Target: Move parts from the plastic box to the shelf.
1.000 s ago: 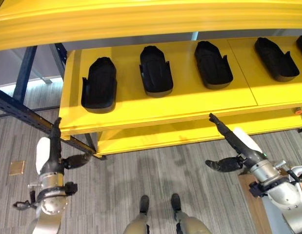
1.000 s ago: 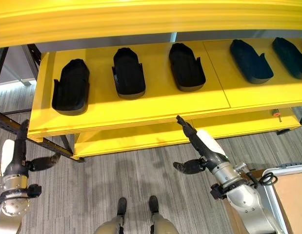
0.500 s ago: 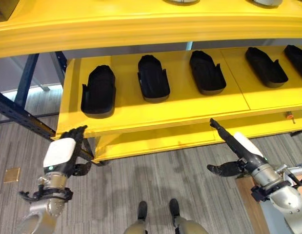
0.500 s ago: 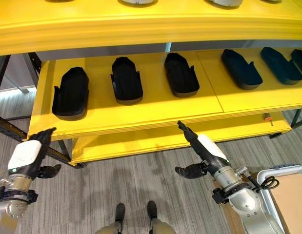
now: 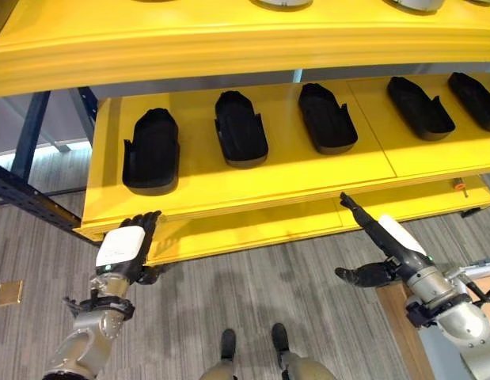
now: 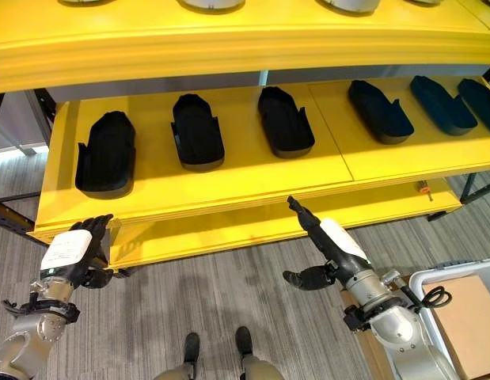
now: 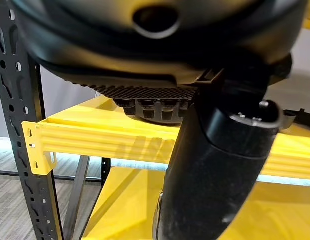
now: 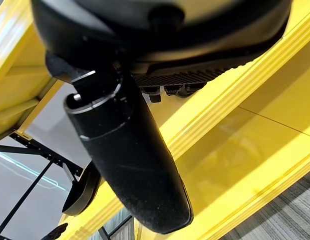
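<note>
Several black moulded parts lie in a row on the yellow shelf board (image 5: pixel 292 170), among them one at the left (image 5: pixel 152 152), one beside it (image 5: pixel 240 129) and one in the middle (image 5: pixel 327 117). My left hand (image 5: pixel 124 247) hangs just below the shelf's front left edge, fingers relaxed and pointing up, holding nothing. My right hand (image 5: pixel 385 237) is open too, its straight fingers reaching up to the board's front edge and its thumb (image 5: pixel 357 275) spread out to the side. In the wrist views each thumb (image 7: pixel 215 165) (image 8: pixel 129 155) stands free in front of yellow shelf beams.
A second yellow shelf (image 5: pixel 229 39) runs overhead. A dark blue rack brace (image 5: pixel 31 194) slants down at the left. A grey-rimmed plastic box (image 6: pixel 466 265) with a brown panel in it stands at the lower right by my right arm. Grey carpet lies below.
The camera has tilted, so the shelf sits differently in view. My left hand has turned its back toward me and moved right, up to the shelf's front edge. The right hand has barely moved.
</note>
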{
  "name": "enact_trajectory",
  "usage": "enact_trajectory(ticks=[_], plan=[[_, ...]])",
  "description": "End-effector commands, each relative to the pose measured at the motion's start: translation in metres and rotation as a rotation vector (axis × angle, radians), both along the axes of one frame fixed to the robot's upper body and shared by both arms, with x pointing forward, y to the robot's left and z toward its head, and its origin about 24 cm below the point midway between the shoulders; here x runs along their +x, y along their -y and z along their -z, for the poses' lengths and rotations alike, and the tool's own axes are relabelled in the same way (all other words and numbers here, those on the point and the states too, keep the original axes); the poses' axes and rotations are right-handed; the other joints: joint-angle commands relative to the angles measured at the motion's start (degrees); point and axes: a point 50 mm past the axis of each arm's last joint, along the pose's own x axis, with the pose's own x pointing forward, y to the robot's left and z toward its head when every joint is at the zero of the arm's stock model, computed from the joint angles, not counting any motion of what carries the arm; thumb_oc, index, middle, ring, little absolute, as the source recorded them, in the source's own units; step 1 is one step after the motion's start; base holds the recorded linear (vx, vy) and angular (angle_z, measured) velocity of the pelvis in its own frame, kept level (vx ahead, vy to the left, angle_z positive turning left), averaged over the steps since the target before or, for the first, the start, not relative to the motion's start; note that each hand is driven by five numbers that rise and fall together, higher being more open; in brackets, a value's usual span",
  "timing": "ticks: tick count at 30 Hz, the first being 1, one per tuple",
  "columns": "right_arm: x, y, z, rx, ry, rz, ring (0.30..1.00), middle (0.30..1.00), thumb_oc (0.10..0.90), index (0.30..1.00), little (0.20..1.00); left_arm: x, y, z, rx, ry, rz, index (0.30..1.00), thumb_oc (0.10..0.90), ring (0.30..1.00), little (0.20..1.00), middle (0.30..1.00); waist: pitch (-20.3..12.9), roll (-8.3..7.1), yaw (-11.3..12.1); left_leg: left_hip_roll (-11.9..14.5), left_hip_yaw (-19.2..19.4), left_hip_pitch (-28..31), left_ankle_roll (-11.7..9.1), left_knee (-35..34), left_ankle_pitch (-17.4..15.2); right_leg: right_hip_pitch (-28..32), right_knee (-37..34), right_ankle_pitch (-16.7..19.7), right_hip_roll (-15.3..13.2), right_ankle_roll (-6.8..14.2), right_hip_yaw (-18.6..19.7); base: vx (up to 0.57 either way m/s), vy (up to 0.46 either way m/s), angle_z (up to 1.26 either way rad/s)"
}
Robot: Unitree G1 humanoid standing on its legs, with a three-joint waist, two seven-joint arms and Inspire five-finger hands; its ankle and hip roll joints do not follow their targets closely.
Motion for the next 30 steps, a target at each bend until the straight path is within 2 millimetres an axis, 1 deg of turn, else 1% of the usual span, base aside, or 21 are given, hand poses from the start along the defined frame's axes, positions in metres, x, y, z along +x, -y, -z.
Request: enact_trajectory(ticks=[1, 6, 7, 16, 21, 25, 30], plan=[[0.001, -0.016, -0.034, 0.071, 0.208, -0.073, 1.000, 1.000, 0.900, 1.000, 1.000, 0.020, -0.008, -0.031, 0.031, 0.174, -0.034, 1.000, 0.900, 1.000, 1.000, 1.000, -3.7, -2.13, 0.6, -0.4, 5.4, 3.4, 2.1, -0.5, -3.3, -1.5, 4.6, -3.3, -1.5, 2.7, -1.5, 0.00, 0.009, -0.07], [0.000, -0.017, -0.035, 0.066, 0.210, -0.077, 1.000, 1.000, 0.900, 1.000, 1.000, 0.025, -0.015, -0.031, 0.014, 0.192, -0.092, 1.000, 0.900, 1.000, 1.000, 1.000, -3.6, -2.39, 0.3, -0.4, 5.6, 3.2, 2.1, -0.5, -3.3, -1.6, 4.5, -3.3, -1.3, 2.6, -1.2, 0.00, 0.011, -0.06], [0.000, -0.017, -0.036, 0.066, 0.213, -0.076, 1.000, 1.000, 0.900, 1.000, 1.000, 0.028, -0.018, -0.035, 0.021, 0.209, -0.110, 1.000, 0.900, 1.000, 1.000, 1.000, -3.6, -2.52, 0.2, -0.4, 5.7, 3.2, 2.2, -0.4, -3.3, -1.7, 4.5, -3.2, -1.3, 2.6, -1.2, 0.00, 0.000, 0.00], [0.000, -0.017, -0.038, 0.062, 0.224, -0.078, 1.000, 1.000, 0.900, 1.000, 1.000, 0.040, -0.024, -0.040, 0.055, 0.223, -0.142, 1.000, 0.900, 1.000, 1.000, 1.000, -2.9, -2.93, -0.2, -0.4, 6.1, 2.9, 2.2, -0.5, -3.3, -2.3, 4.7, -3.1, -1.3, 2.7, -0.8, 0.00, 0.000, 0.00], [0.000, -0.016, -0.040, 0.058, 0.236, -0.076, 1.000, 1.000, 0.900, 1.000, 1.000, 0.043, -0.023, -0.050, 0.075, 0.257, -0.128, 1.000, 0.900, 1.000, 1.000, 1.000, -2.9, -2.97, -0.3, -0.4, 6.2, 2.8, 2.1, -0.5, -3.4, -2.5, 4.6, -3.1, -1.3, 2.8, -0.7, 0.00, 0.000, 0.00], [0.001, -0.016, -0.039, 0.051, 0.236, -0.070, 1.000, 1.000, 0.900, 1.000, 1.000, 0.045, -0.018, -0.067, 0.102, 0.320, -0.083, 1.000, 0.900, 1.000, 1.000, 1.000, -2.8, -2.82, -0.2, -0.4, 6.2, 2.8, 2.2, -0.5, -3.5, -2.5, 4.5, -3.1, -1.3, 2.8, -0.7, 0.00, 0.000, 0.00], [0.003, -0.016, -0.039, 0.053, 0.237, -0.067, 1.000, 1.000, 0.900, 1.000, 1.000, 0.045, -0.017, -0.073, 0.114, 0.343, -0.074, 1.000, 0.900, 1.000, 1.000, 1.000, -2.9, -2.74, -0.2, -0.4, 6.3, 2.8, 2.2, -0.5, -3.5, -2.5, 4.5, -3.1, -1.3, 2.7, -0.7, 0.00, 0.000, 0.00]])
